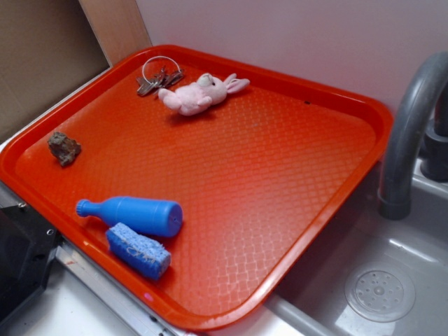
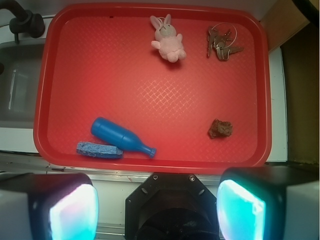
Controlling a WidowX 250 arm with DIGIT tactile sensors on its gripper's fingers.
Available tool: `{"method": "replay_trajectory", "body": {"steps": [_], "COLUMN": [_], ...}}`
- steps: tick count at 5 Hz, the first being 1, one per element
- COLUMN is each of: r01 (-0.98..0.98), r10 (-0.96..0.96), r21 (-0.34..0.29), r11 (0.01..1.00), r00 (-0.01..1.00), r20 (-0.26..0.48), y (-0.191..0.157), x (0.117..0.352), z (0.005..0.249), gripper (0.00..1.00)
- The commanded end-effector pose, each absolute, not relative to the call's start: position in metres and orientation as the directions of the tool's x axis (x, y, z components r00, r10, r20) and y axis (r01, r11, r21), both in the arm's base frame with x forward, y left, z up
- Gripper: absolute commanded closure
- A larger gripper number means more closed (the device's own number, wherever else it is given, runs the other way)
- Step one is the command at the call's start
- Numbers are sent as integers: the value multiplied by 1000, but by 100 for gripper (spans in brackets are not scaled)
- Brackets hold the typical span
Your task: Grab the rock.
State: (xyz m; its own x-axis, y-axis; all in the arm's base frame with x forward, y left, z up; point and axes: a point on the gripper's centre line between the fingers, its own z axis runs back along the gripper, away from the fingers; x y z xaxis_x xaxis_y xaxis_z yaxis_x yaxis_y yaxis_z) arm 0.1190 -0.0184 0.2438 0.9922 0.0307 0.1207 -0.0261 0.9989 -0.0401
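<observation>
The approach has not begun: the end effector (image 2: 159, 207) hangs spread wide and empty high over the tray's (image 2: 150, 162) near edge, and the next move calls for descending onto the rock (image 2: 220, 128) lying alone near the tray's corner.

Oblique exterior, overhead wrist; shared tray (image 1: 364, 112)

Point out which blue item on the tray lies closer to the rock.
The blue bottle: its neck points toward the rock, while the blue sponge lies behind it.
</observation>
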Motion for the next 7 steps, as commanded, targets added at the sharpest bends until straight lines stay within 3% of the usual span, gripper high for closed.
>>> {"method": "replay_trajectory", "body": {"steps": [1, 2, 3, 5, 7], "r01": [-26, -163, -211, -253, -177], "r10": [31, 162, 209, 249, 177], "r21": [-40, -11, -13, 4, -15], "r11": [999, 987, 977, 968, 984], "r00": [992, 966, 953, 955, 974], "r20": [121, 200, 220, 162, 144], "y": [-18, 4, 34, 84, 82], "x": [119, 131, 133, 141, 154], "z": [244, 225, 203, 145, 116], "gripper": [0, 0, 0, 0, 0]}}
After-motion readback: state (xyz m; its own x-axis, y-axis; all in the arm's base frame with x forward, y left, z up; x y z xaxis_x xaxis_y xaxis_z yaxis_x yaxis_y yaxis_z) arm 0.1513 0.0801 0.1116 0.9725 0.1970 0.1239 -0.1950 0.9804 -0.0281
